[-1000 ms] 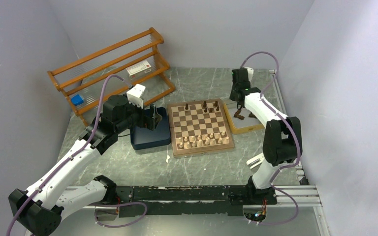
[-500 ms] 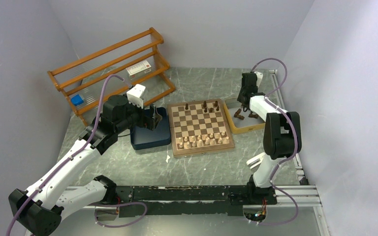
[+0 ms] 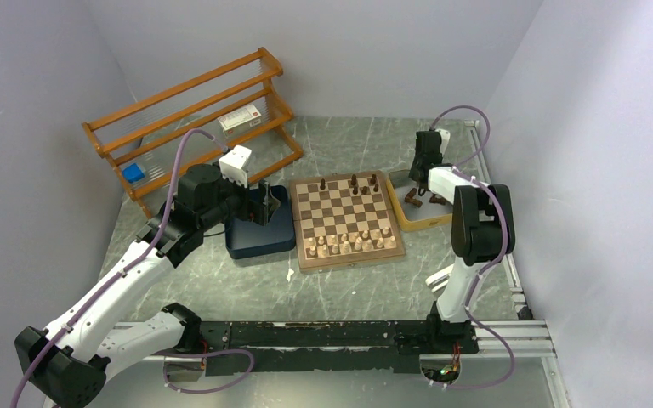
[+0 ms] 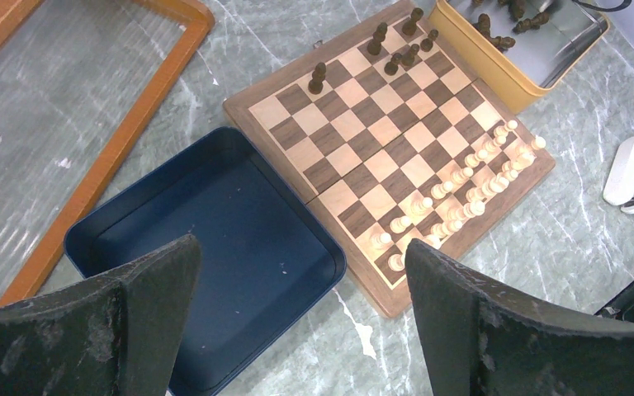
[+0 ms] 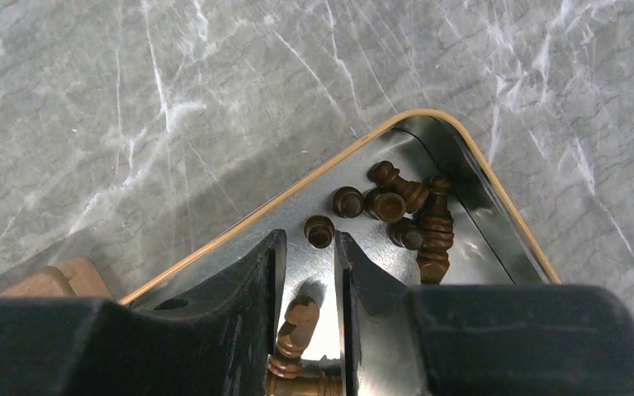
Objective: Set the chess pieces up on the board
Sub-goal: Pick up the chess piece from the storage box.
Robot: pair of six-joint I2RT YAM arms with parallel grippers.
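The board (image 3: 350, 262) lies mid-table and also shows in the left wrist view (image 4: 380, 140). A few dark chess pieces (image 3: 354, 182) stand on its far rows (image 4: 318, 77). More dark pieces (image 5: 392, 206) lie in a yellow-rimmed metal tray (image 3: 425, 223) right of the board. My right gripper (image 3: 416, 184) is low in that tray (image 5: 215, 243), jaws a narrow gap apart. A small upright dark piece (image 5: 297, 323) sits loose between the fingers. My left gripper (image 3: 264, 204) hovers wide open and empty (image 4: 301, 247) over the blue tray.
The dark blue tray (image 3: 259, 234) sits against the board's left edge and holds nothing (image 4: 132, 239). Pale cream pieces (image 3: 349, 242) fill the board's near rows. An orange wooden rack (image 3: 195, 110) stands at the back left. A small white object (image 4: 631, 173) lies near the board's front right.
My right gripper has swung right from the tray's left edge and come down inside the tray, around the small upright dark piece. The left arm has not moved.
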